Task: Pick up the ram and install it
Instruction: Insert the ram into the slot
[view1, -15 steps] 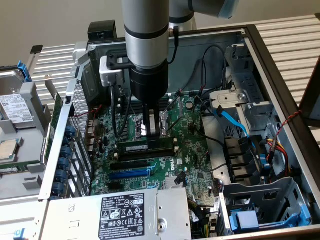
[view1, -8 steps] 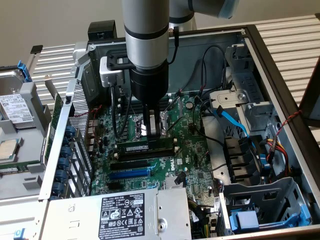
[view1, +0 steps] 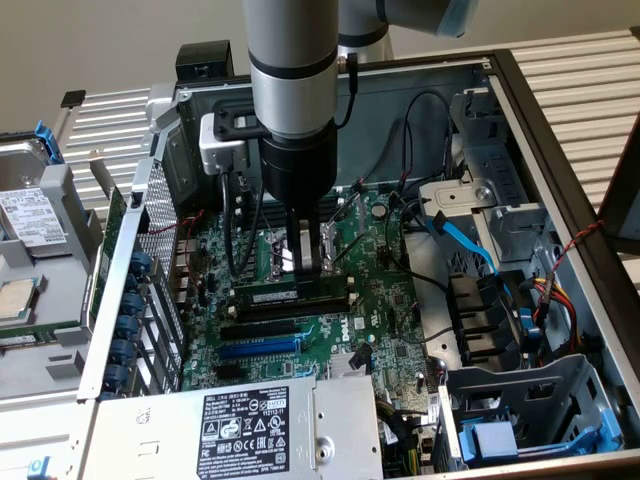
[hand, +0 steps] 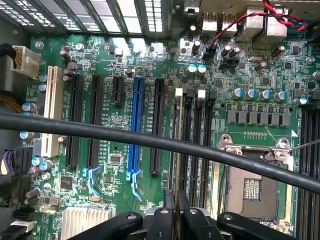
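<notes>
The hand (view1: 310, 262) reaches down into the open case, its fingers pressed nearly together and pinching the top edge of the ram (view1: 270, 297). The ram stands on edge beside the socket (hand: 252, 187), lined up along the memory slots (hand: 194, 145), seemingly at the slot farthest from the socket. The pick-up is therefore done, and the stick is at or in its slot. I cannot tell whether it is pushed fully home or whether the white clips (hand: 179, 92) have locked. Seating and letting go look unfinished.
</notes>
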